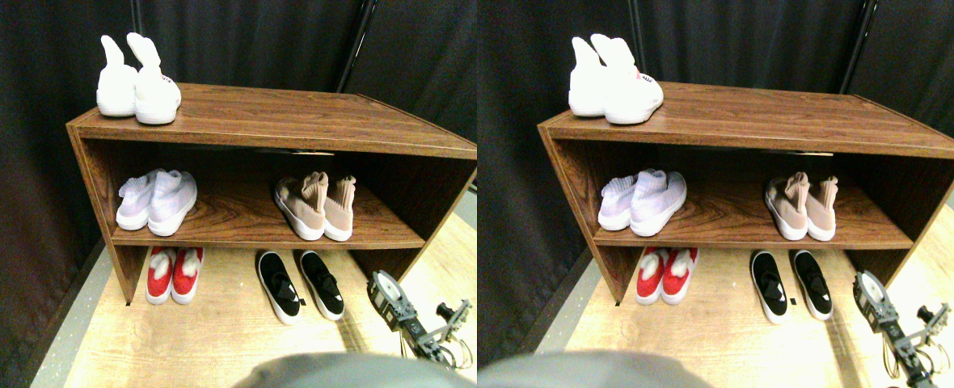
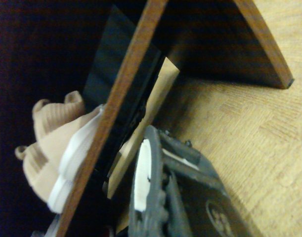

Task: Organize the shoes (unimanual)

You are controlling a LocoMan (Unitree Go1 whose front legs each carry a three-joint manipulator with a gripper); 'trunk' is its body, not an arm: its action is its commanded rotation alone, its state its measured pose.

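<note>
**Robot gripper hovering low beside a wooden shoe rack**

The right gripper [image 1: 445, 323] is reaching in from the lower right, sitting near the floor just beside the rack's right side panel. It is gripping nothing, and whether its jaws are parted or closed cannot be told from either view.

The wooden shoe rack [image 1: 283, 113] is standing on a pale wood floor [image 1: 218, 339] against a dark curtain [image 1: 267, 40]. A white pair [image 1: 137, 85] is sitting on the top board at its left end. On the middle shelf, a pale-lavender pair [image 1: 158, 200] is resting at the left and a dusty-pink pair [image 1: 317, 206] at the right, each pair side by side. On the floor under the shelf, a red pair [image 1: 175, 275] is lying at the left and a black slip-on pair [image 1: 299, 284] toward the right, near the gripper.

In the wrist view, the dusty-pink shoes are showing beyond the shelf edge, white soles facing the camera.
</note>
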